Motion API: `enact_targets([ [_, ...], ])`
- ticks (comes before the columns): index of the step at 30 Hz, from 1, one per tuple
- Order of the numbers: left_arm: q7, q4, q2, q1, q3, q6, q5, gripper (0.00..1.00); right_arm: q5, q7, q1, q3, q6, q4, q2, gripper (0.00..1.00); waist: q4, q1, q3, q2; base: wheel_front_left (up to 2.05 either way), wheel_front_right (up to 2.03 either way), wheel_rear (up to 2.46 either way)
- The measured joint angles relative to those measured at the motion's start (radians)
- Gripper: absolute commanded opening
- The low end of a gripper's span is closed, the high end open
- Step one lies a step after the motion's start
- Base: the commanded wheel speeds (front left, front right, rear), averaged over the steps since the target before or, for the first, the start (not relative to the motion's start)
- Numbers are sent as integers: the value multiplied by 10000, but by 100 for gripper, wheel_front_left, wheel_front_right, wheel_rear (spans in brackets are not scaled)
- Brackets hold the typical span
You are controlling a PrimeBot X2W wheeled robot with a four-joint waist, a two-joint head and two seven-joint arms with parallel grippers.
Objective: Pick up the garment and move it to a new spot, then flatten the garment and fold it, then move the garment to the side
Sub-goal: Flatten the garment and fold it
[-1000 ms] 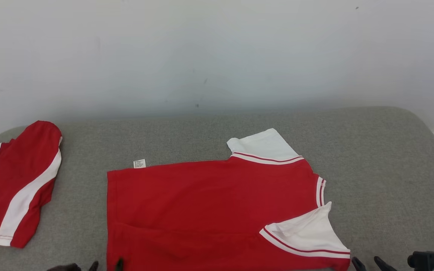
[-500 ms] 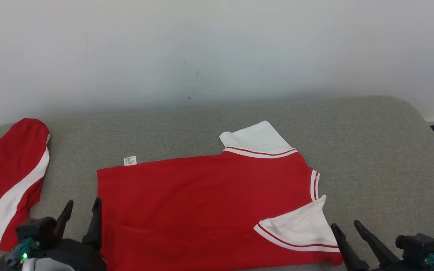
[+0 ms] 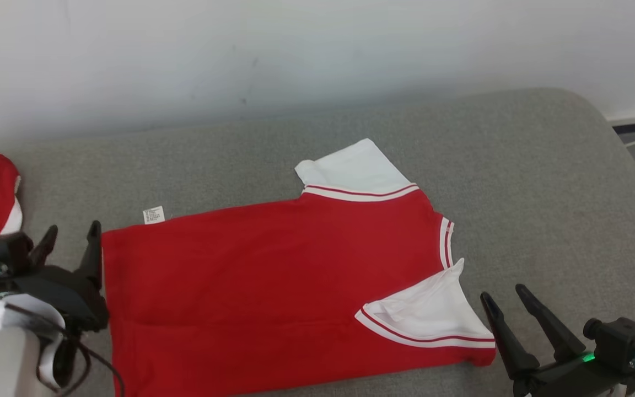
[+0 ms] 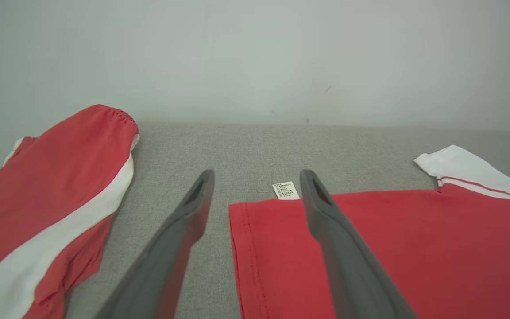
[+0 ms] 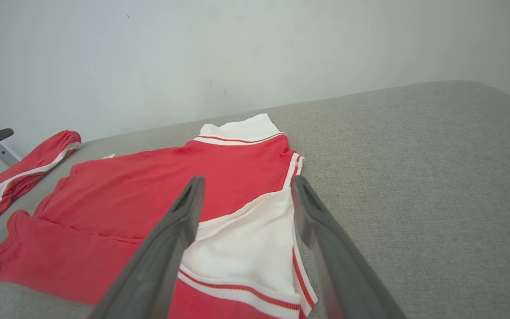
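Your left end effector point(image 3: 74, 227) and right end effector point(image 3: 503, 293) gape wide, empty; pinch one layer only and the red shirt point(image 3: 273, 275) likely bunches.

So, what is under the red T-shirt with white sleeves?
The red T-shirt with white sleeves lies on the grey fabric cushion, visible around it. The part beneath is covered.

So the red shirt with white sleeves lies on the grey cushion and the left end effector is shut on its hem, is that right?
No. The left end effector is open, holding nothing, as the left wrist view shows. The red shirt with white sleeves does lie on the grey cushion.
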Motion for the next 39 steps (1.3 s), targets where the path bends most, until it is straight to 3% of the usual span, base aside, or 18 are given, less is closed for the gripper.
enact_targets([
  [13,1306,2295,130,-1655,15,-332,-178,100,-163,40,-340,-167,-228,-612,-238,100,-419,1,1147,1,0,0,0],
  [32,1565,4167,267,-2994,-263,-401,58,100,-178,134,-390,-384,-522,-1076,-362,100,-869,0,2223,1,0,0,0],
  [33,1565,4251,244,-3053,-278,-330,58,80,-180,134,-388,-397,-525,-1085,-368,100,-863,-1,2235,1,0,0,0],
  [34,1565,4343,240,-3129,-307,-322,86,50,-192,136,-392,-401,-525,-1093,-372,100,-854,-1,2245,1,0,0,0],
  [35,1565,4447,261,-3195,-330,-332,107,11,-219,138,-393,-405,-527,-1099,-378,100,-845,-1,2252,0,0,0,0],
  [36,1565,4566,290,-3266,-295,-337,94,11,-253,138,-393,-405,-527,-1110,-378,100,-837,-1,2260,0,0,0,0],
  [37,1565,4681,293,-3341,-307,-330,94,0,-253,138,-393,-416,-529,-1108,-382,100,-824,-2,2263,1,0,0,0],
  [39,1544,4801,222,-3405,-341,-320,117,0,-255,136,-391,-462,-612,-1103,-391,100,-772,-1,2248,0,0,0,0],
])
